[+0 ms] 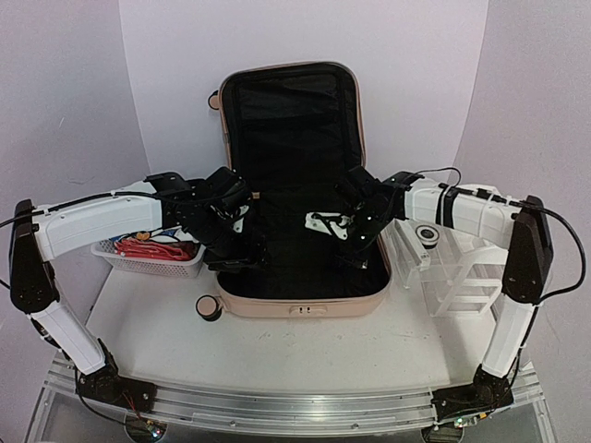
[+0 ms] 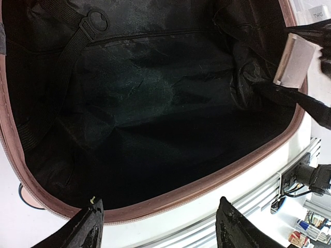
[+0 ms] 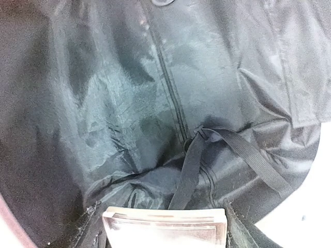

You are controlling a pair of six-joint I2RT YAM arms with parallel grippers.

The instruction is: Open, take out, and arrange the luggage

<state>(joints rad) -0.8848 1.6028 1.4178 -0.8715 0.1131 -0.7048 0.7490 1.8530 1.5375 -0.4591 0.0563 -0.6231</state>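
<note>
Top external: left end effector [image 2: 159,202] spread at luggage [image 1: 295,305] rim, right end effector [image 3: 162,217] tight on white packet [image 2: 295,59].

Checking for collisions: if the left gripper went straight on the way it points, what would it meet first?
Probably the black lining of the open luggage; nothing shows between it and the left gripper, though depth is unclear.
</note>
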